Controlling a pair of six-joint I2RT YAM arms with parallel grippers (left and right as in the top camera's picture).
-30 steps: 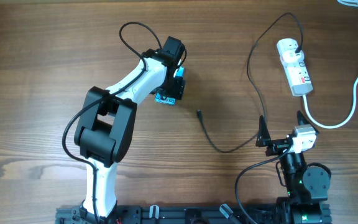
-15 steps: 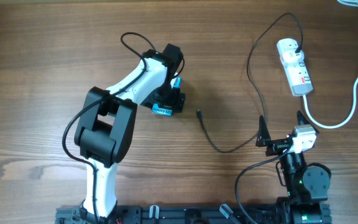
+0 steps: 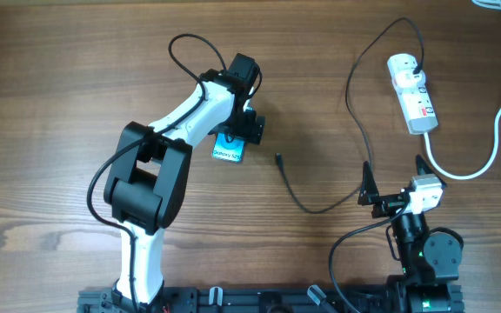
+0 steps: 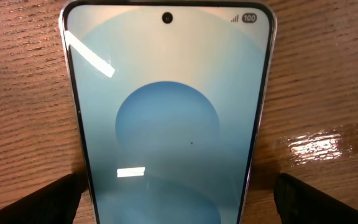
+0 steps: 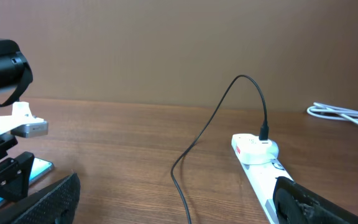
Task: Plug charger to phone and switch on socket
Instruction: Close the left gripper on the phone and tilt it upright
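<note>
On the brown wooden table (image 3: 59,69), your flat blue-screen phone (image 4: 166,124) lies inside your wide-open left pincer (image 4: 179,193), and your right pincer (image 3: 393,174) is wide open too.

The phone (image 3: 228,151) lies flat on the bench (image 3: 59,69), screen up and lit pale blue with a darker circle, a white text strip at its near end. Right of it and apart, the charger (image 3: 351,78) rests its small black connector (image 3: 278,159), unplugged. The thin black cable curves along the bench, loops high and ends plugged into the far end of the socket (image 3: 412,104). That white strip lies slightly angled at far right, red-marked switches facing up, thick white cord (image 3: 485,156) leaving its near end.
</note>
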